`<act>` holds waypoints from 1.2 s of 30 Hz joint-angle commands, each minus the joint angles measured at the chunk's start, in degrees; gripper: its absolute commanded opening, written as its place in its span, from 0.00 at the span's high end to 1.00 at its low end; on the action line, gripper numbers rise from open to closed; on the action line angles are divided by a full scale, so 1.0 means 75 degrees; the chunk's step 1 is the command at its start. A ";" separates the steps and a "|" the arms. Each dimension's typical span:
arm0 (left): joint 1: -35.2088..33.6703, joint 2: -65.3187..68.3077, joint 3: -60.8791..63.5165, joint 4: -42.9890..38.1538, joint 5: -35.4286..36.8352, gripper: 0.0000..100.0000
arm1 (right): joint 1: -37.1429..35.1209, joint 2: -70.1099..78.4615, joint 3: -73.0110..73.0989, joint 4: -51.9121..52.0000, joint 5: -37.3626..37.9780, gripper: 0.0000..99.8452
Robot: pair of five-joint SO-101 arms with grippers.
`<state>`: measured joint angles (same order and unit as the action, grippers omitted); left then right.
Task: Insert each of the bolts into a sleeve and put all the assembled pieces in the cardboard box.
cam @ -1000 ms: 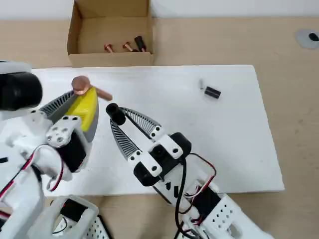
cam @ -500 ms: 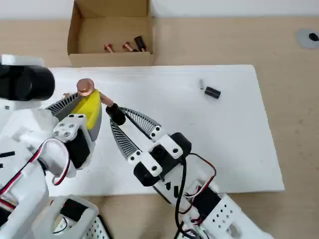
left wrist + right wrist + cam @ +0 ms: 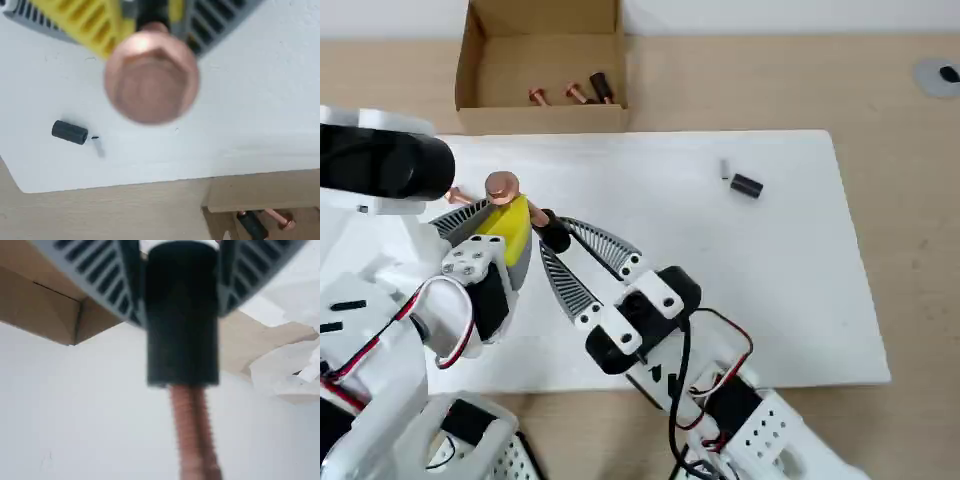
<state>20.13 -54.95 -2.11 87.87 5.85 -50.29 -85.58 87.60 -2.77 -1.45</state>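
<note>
Now the left pincer (image 3: 492, 208) is clenched on a copper-coloured metal bolt (image 3: 502, 187) with a broad round head, its threaded shank pointing at the right pincer (image 3: 558, 238). That one grips a short black cylindrical sleeve (image 3: 554, 231), and the shank's tip reaches the sleeve's open end. Both hang over a white board (image 3: 740, 290). Well beyond the right pincer lies a second black sleeve (image 3: 746, 185). Past the left pincer stands the open brown cardboard box (image 3: 468, 70), with finished pieces (image 3: 570, 94) inside.

White arms (image 3: 370, 340), black servos (image 3: 658, 302), ribbed grey fingers (image 3: 565, 285), red-black cables (image 3: 682, 380)
</note>
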 commanded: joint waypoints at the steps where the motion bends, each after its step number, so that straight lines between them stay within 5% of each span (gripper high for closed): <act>1: 0.0070 0.0053 0.0211 0.0047 0.0176 0.99 | -0.0064 -0.0193 -0.0100 -0.0199 -0.0094 0.99; 26: -0.0023 -0.0006 0.1055 0.0692 0.0363 0.90 | -0.0064 -0.0193 -0.0111 -0.0199 -0.0094 0.99; 36: -0.2227 0.0123 0.2837 0.1137 -0.0129 0.90 | 0.0568 -0.0193 -0.0158 -0.0152 -0.0047 0.99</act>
<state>7.21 -54.86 13.27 96.04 5.85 -49.23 -86.11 87.60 -3.03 -1.54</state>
